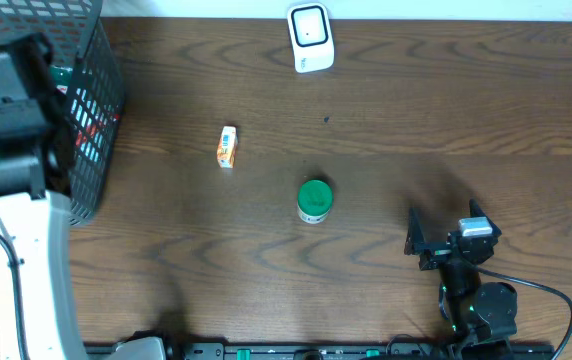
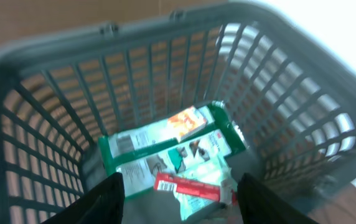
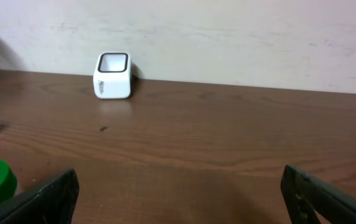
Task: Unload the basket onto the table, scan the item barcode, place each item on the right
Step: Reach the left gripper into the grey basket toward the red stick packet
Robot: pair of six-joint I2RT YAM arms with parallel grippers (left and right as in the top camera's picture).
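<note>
- Left fingers: apart, empty, above the basket holding packets.
- Right fingers: wide, empty, low over the counter.
- Scanner at far edge; orange carton and green-lidded jar mid-counter.

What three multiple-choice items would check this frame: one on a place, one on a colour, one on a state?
1. Where does the white scanner stand?
A. near the table's far edge
B. near the table's front edge
C. off the table

2. What colour is the round lid near the middle of the table?
A. red
B. green
C. blue

3. How is the right gripper?
A. open, holding nothing
B. shut on nothing
C. shut on an item

Answers:
1. A. The overhead view shows it at the top edge, and the right wrist view shows it close to the wall.
2. B. The lid is plainly green from above.
3. A. Its fingers stand wide apart in its wrist view, with only bare table between them.
</note>
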